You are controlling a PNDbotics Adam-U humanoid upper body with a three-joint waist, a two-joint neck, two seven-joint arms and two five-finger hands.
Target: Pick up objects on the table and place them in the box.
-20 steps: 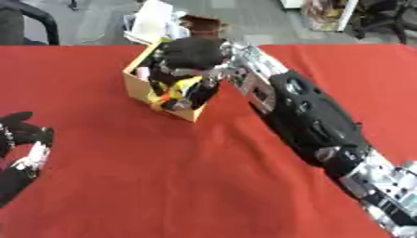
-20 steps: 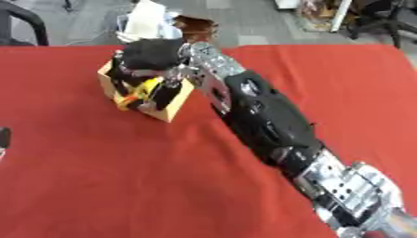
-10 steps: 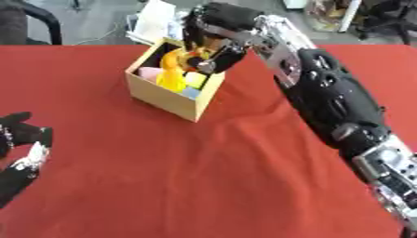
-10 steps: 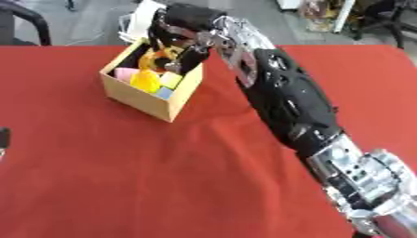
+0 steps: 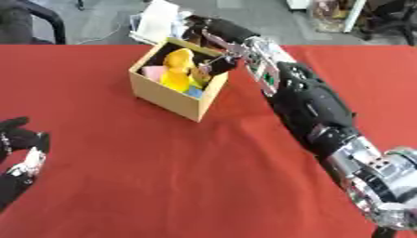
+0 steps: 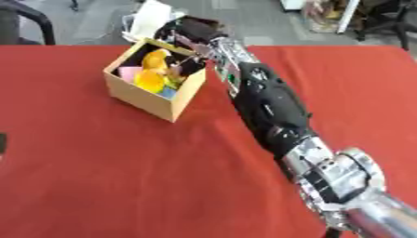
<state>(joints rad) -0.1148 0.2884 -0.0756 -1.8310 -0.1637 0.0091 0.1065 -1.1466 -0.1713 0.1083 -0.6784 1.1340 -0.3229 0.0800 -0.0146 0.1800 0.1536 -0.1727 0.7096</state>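
The cardboard box (image 5: 175, 88) is sitting on the red tablecloth (image 5: 163, 172) at about 11 o'clock from the table centre, turned so that one corner is pointing toward the robot. Its top is open so that objects can be dropped in from above. Inside, a yellow object (image 5: 177, 69) is standing tallest, with a pink object (image 5: 153, 72) at its 9 o'clock and a blue object (image 5: 194, 92) at its 5 o'clock; what each item is cannot be identified. The right hand (image 5: 213, 33) is reaching across from the 4 o'clock side and is hovering over the box's far rim at 1 o'clock, a position suited to releasing into the opening. Its fingers are curling downward, but whether they are grasping anything cannot be told. The left hand (image 5: 20, 144) is resting idle near the 8 o'clock edge, in the left eye view, fingers relaxed and holding nothing. No loose objects are showing on the cloth, so the task is judged nearly complete.
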